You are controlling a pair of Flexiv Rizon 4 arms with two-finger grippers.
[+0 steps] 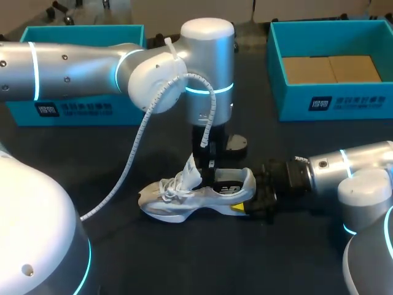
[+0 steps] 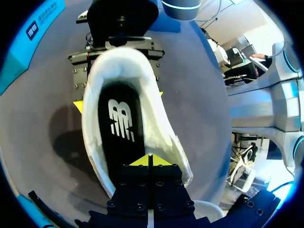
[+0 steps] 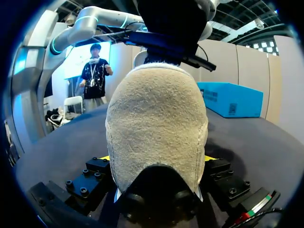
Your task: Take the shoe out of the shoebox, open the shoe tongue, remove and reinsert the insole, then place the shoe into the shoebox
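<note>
The shoe (image 1: 196, 196) sits on the counter (image 1: 184, 258), out of the box, with its toe to my left and its heel to my right. The right tool (image 1: 249, 195) squeezes the heel from both sides. The left tool (image 2: 149, 160) hangs over the opening, tips pinched together, just above the black insole (image 2: 118, 137) with its white mark.
</note>
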